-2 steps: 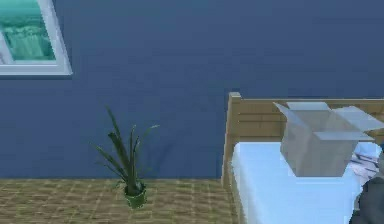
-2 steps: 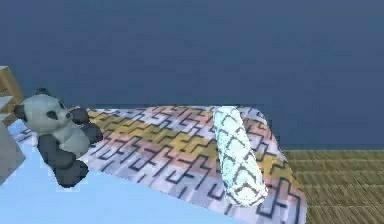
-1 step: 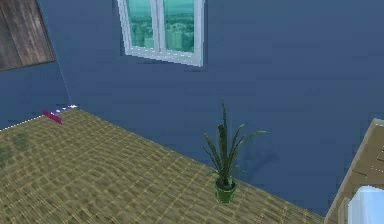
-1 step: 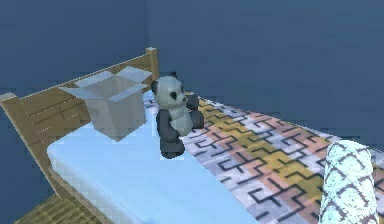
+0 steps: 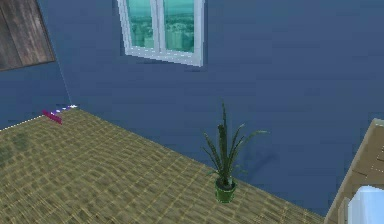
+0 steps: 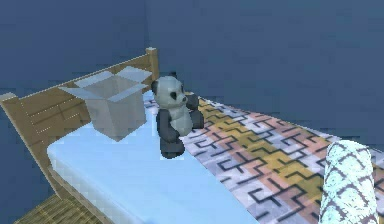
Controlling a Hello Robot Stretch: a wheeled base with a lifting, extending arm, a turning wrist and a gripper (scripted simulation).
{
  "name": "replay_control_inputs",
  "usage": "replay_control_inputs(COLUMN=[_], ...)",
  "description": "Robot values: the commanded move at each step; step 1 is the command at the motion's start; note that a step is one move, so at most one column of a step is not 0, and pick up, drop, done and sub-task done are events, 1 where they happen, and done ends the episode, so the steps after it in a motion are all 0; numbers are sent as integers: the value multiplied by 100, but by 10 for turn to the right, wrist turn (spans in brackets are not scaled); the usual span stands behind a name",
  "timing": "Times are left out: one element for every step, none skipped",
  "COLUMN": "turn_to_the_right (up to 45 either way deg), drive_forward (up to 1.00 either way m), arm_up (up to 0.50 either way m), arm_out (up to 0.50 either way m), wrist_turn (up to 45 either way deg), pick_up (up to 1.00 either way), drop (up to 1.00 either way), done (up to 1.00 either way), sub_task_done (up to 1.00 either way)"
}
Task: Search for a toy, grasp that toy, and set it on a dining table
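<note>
Searching looks finished: a panda toy (image 6: 172,112) sits upright on the bed (image 6: 100,172), just beside a cardboard box (image 6: 115,105) near the bed's headboard (image 6: 40,115). Next call: line up and reach for it. How the fingers stand, nobody can tell.

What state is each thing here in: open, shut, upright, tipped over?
panda toy: sitting upright on the bed, beside the box.
cardboard box: standing on the bed, top flaps open.
patterned blanket: spread flat over the bed.
window: shut.
potted plant: standing upright.
</note>
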Motion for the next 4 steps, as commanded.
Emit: replay_control_inputs(turn_to_the_right=[0,0,0,0], drive_forward=[0,0,0,0], arm_up=[20,0,0,0], arm_out=[0,50,0,0], wrist_turn=[0,0,450,450], pick_up=[0,0,0,0], drop=[0,0,0,0], done=[0,0,0,0], sub_task_done=[0,0,0,0])
